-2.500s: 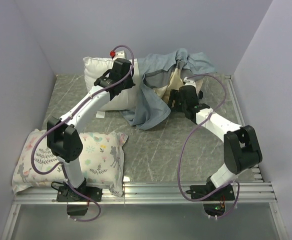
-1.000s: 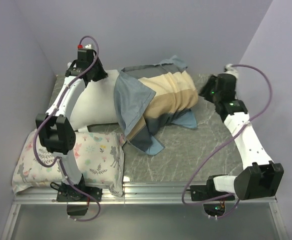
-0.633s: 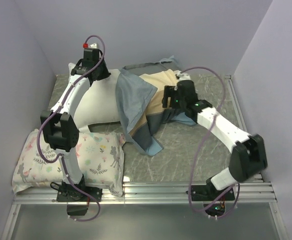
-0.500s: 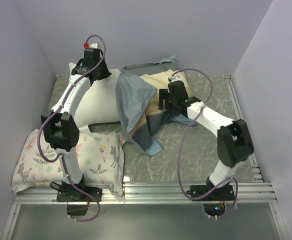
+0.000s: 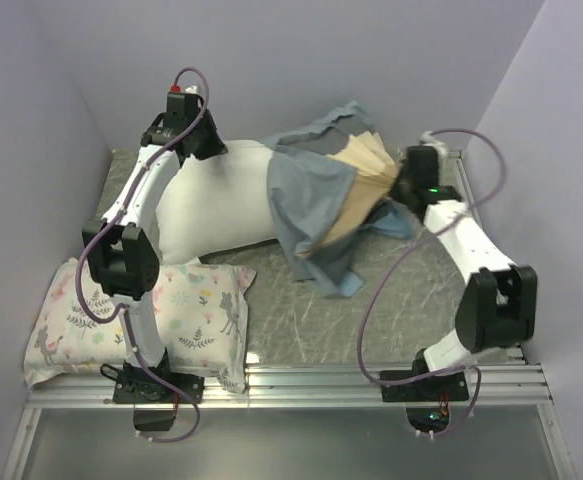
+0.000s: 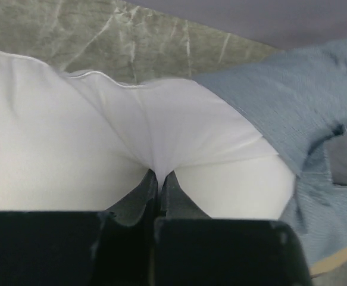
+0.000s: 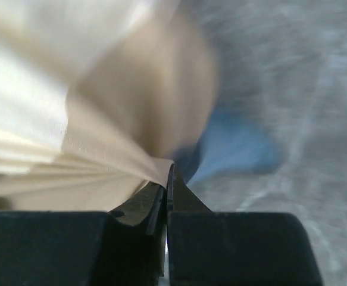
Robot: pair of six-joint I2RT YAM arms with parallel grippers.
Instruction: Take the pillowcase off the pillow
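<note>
Right pincer (image 7: 166, 174) pinches pillowcase (image 5: 316, 195) over marbled table (image 5: 396, 300).

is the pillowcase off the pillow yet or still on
Partly on: the pillowcase covers one end of the pillow; the rest is bare white.

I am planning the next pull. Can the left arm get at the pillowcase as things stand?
Probably not yet. The left gripper is shut on the far side of the pillow, so it must let go first. Otherwise nothing stands between it and the pillowcase, which the right gripper pinches.
</note>
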